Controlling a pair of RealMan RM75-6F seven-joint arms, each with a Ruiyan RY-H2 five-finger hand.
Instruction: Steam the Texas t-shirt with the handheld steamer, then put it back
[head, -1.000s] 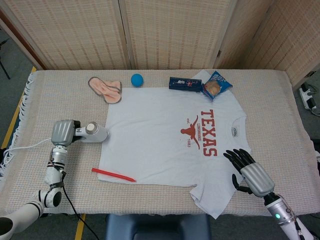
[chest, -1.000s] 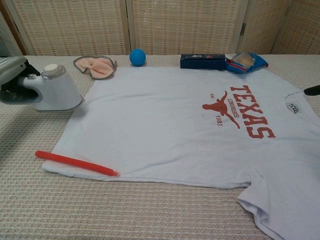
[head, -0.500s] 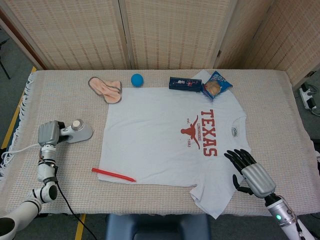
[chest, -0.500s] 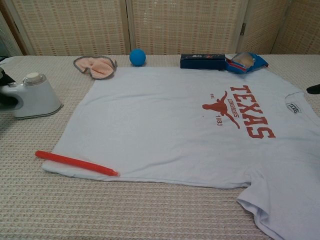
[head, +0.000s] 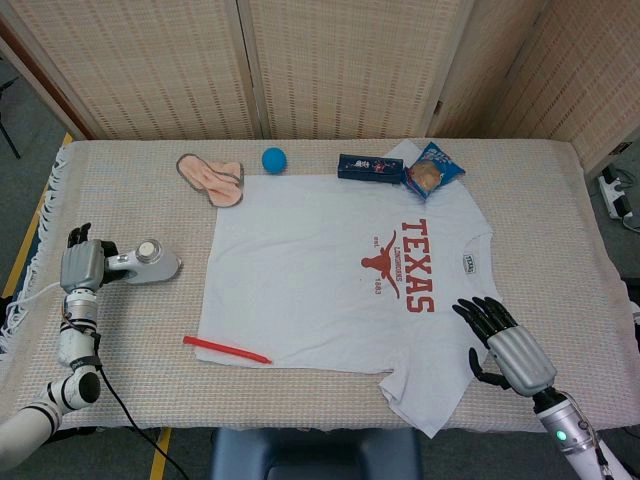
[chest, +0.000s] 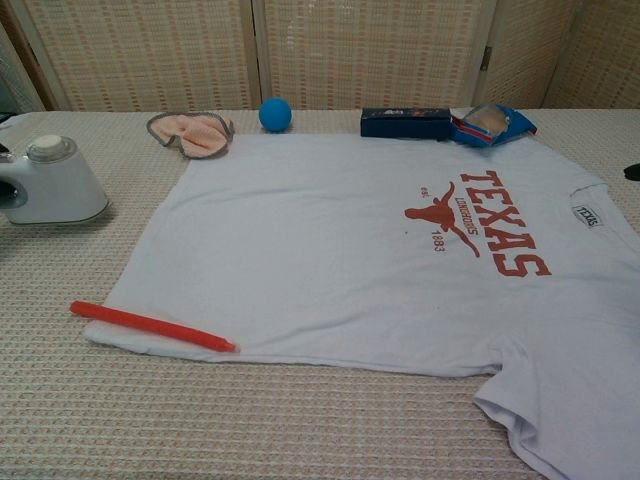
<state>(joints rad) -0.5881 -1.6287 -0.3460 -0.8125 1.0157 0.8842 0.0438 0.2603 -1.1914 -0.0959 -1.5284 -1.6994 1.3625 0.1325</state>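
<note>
Steamer (head: 148, 263) (white) on table, left hand (head: 80, 265) open

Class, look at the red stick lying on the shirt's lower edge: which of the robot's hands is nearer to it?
Left. The left hand is at the steamer, just up-left of the red stick; the right hand hovers far across the t-shirt.

Bare cloth between steamer (head: 148, 264) and t-shirt (head: 330, 280); red stick (head: 226, 349) at hem.
</note>
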